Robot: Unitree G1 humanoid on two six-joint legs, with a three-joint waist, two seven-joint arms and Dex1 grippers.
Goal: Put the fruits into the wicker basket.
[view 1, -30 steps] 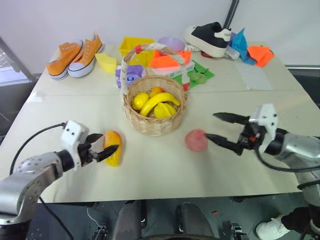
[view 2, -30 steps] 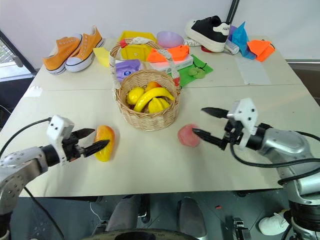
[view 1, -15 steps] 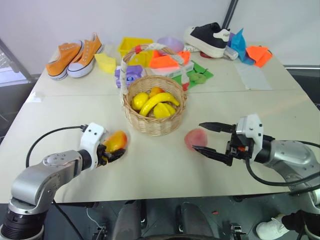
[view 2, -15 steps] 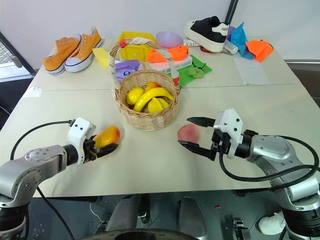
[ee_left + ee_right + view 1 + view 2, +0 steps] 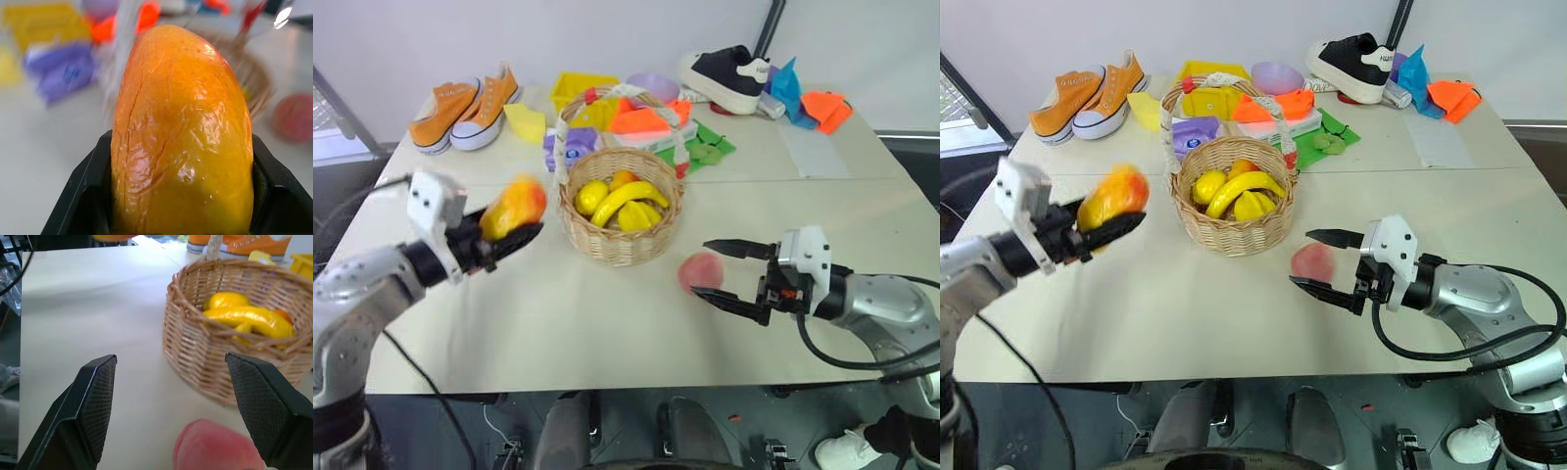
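An orange-yellow mango (image 5: 516,204) hangs in the air left of the wicker basket, with my left gripper (image 5: 514,220) shut on it; in the left wrist view the mango (image 5: 183,137) sits between the black fingers (image 5: 83,200). The wicker basket (image 5: 619,243) stands mid-table with a banana and other yellow fruit inside. The pinkish-red peach (image 5: 698,277) lies on the table right of the basket. My right gripper (image 5: 703,266) is open, one fingertip on each side of the peach (image 5: 215,448), not touching it.
Behind the basket are orange sneakers (image 5: 460,103), a yellow bin (image 5: 576,90), a purple packet (image 5: 570,145), green and orange cloths (image 5: 705,147) and a black shoe (image 5: 729,73). The table's front edge (image 5: 607,377) runs just below both arms.
My left gripper shut on the mango and lifted it off the table, up and toward the basket. The right gripper stayed open by the peach.
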